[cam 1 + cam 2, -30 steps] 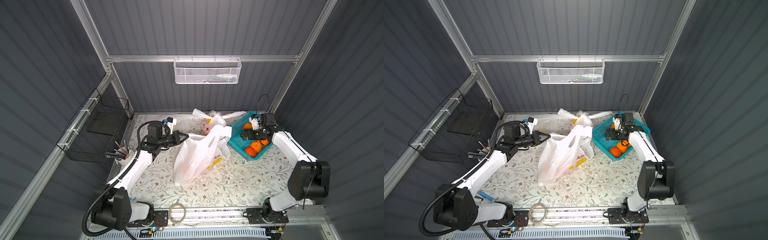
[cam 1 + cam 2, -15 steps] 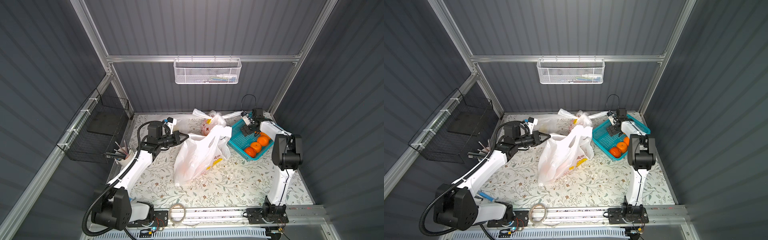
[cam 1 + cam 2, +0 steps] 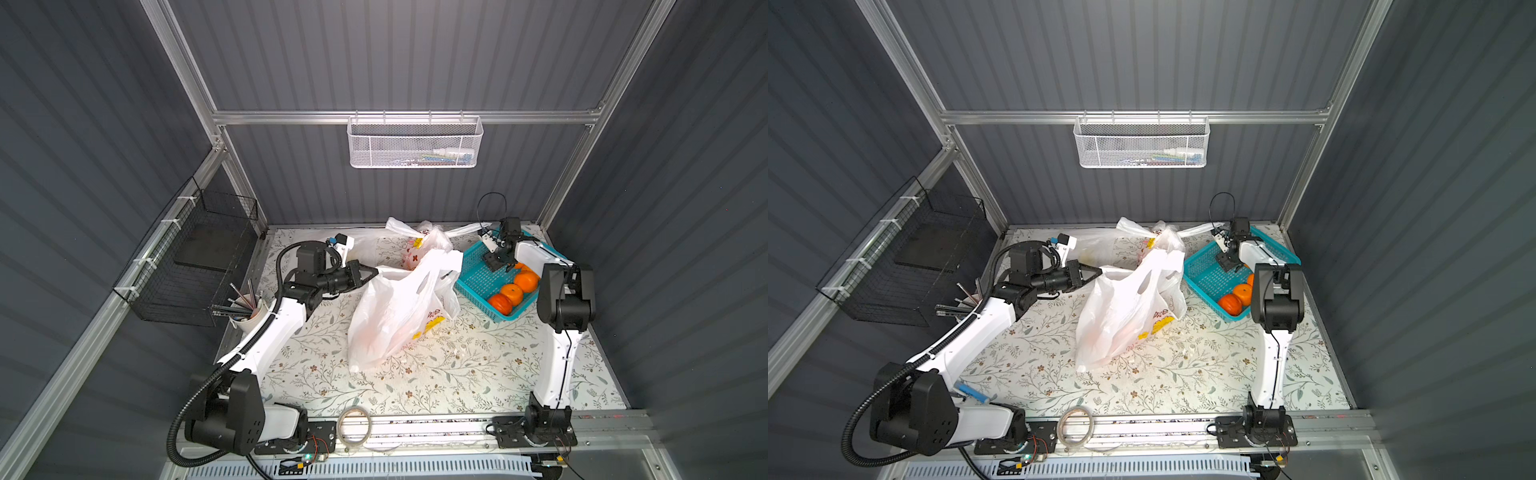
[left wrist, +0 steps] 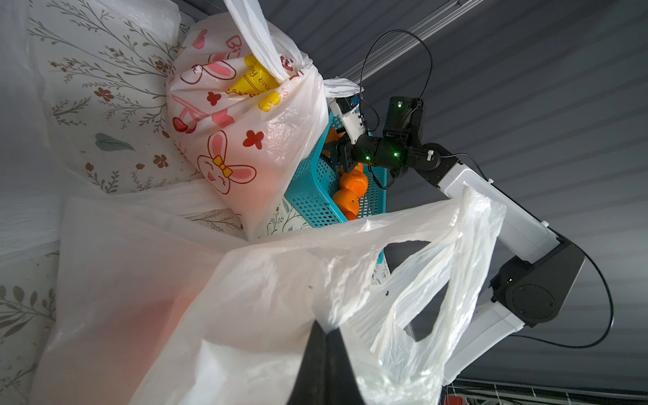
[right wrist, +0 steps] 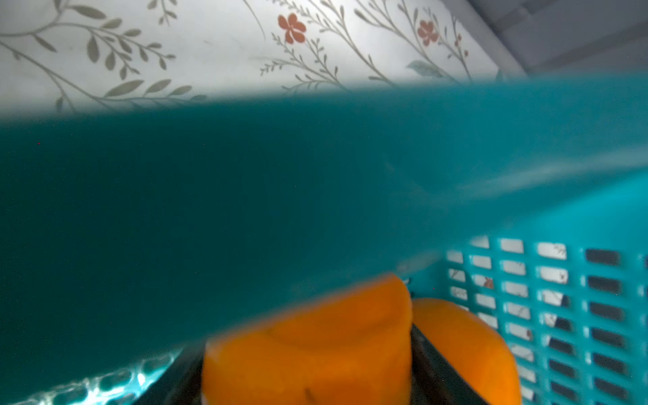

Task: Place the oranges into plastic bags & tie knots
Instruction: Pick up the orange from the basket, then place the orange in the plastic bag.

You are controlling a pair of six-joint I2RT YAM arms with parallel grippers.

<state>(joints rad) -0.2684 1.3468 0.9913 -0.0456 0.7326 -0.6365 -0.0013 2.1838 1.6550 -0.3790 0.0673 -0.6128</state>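
Top view, left to right: the left gripper (image 3: 375,272) is clamped shut on the rim of a thin translucent white plastic carrier bag (image 3: 390,320), holding its mouth up twd the centre. The bag slumps on the floral-print table cover (image 3: 457,374). An orange glow low inside suggests some fruit is prob. in there. Behind it sits a second white bag (image 3: 417,253) printed w/ pink bunnies. Left wrist view shows its top twisted into a knot (image 4: 294,75), so it looks done. Just beside both, further right, is a teal plastic lattice basket (image 3: 478,278) w/ round bright-orange mandarins (image 3: 513,293) at its near end. The right gripper (image 3: 498,266) is down in the basket. Right wrist view shows it closed around one mandarin (image 5: 308,350), fingers (image 5: 426,354) against its sides.

Risks:
- Basket wall sits v. close to the right wrist cam, so the lift could snag the rim and drag or tip the basket.
- Smooth round fruit may slip if the grip is off-centre.
- The bag's free handle (image 4: 438,280) droops across the mouth, so a drop onto it could bounce the mandarin onto the table.
- Thin film could slide out of the pinch.
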